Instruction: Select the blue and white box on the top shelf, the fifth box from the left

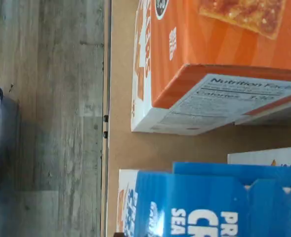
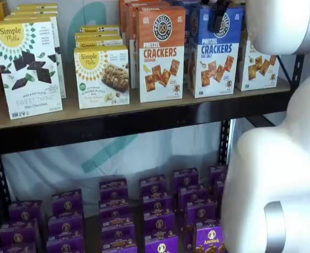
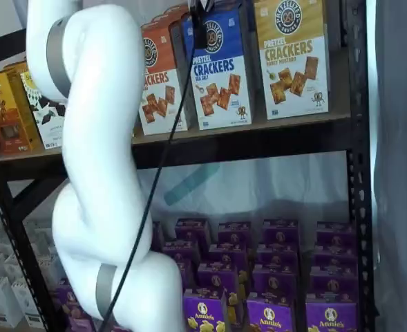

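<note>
The blue and white box (image 2: 215,55) stands upright on the top shelf (image 2: 118,122), between the orange-topped Cheddar box (image 2: 161,52) and a yellow-topped cracker box (image 2: 257,63). It also shows in a shelf view (image 3: 220,72) and in the wrist view (image 1: 209,205), seen close from above. My gripper (image 2: 218,17) is at the box's upper front. Only one black finger shows there, and again in a shelf view (image 3: 200,28) with a cable hanging beside it. I see no gap between fingers, and I cannot tell whether they hold the box.
Simple Mills boxes (image 2: 102,76) stand further left on the top shelf. Several purple Annie's boxes (image 2: 160,211) fill the lower shelf. My white arm (image 3: 96,159) stands in front of the shelves. The wrist view shows the orange box (image 1: 209,54) and grey wood floor (image 1: 46,118).
</note>
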